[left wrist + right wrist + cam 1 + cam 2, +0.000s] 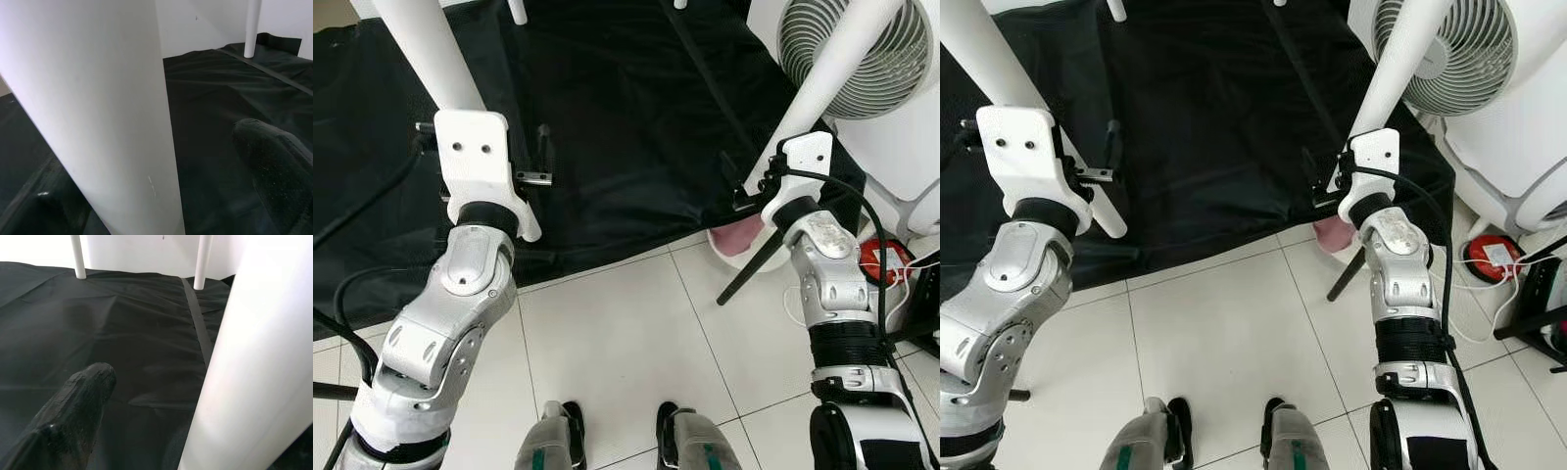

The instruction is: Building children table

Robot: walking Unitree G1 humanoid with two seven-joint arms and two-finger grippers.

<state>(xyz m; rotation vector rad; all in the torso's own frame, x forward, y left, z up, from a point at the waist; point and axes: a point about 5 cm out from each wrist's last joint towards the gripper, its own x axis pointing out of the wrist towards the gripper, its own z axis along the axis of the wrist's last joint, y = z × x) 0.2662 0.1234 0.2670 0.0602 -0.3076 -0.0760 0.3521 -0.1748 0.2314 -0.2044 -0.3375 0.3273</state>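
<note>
White tiled floor [626, 343] under me, black sheet [607, 127] ahead | left end effector [514, 162] open around left white table leg [426, 49], leg rising from its fingers | right end effector [754, 191] open at right white table leg [832, 69], just beside fan [876, 44] | two more legs [77, 257] stand beyond on the sheet.

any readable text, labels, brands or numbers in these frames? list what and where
None readable.
Red round device on the floor by the fan: a white label, too small and blurred to read.
White table legs, black sheet, robot arms: no markings visible.
</note>
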